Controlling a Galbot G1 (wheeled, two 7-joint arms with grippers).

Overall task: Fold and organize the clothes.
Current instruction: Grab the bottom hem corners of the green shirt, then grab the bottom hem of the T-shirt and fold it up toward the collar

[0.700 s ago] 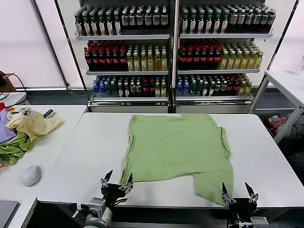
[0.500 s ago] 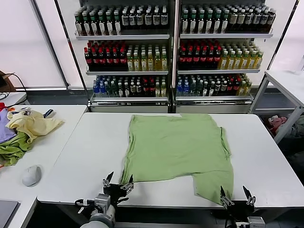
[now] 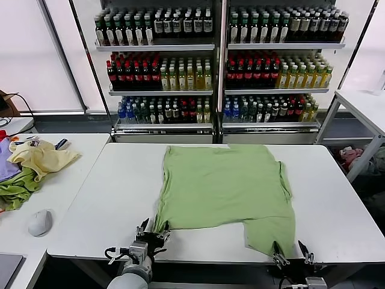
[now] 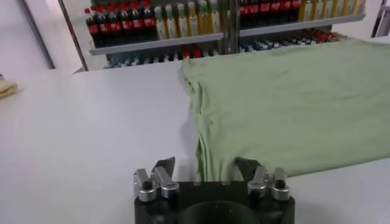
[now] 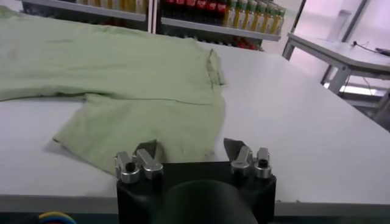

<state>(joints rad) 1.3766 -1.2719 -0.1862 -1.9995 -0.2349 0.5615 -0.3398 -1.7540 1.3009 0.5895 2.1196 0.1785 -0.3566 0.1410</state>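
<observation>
We keep the polo shirt point(image 3: 225, 189) flat on the tabletop point(image 3: 108, 198). Our left gripper point(image 3: 153, 231) and right gripper point(image 3: 291, 255), both partly open, are closing at its near edge to grasp it.

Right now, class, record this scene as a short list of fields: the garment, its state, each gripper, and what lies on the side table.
garment: light green shirt, spread flat on the white table
fold state: not folded; one sleeve sticks out at the near edge
left gripper: partly open, closing, at the shirt's near left corner
right gripper: partly open, closing, at the near edge by the sleeve
side table: pale yellow garment, darker green cloth, computer mouse
background: shelves of bottles
</observation>
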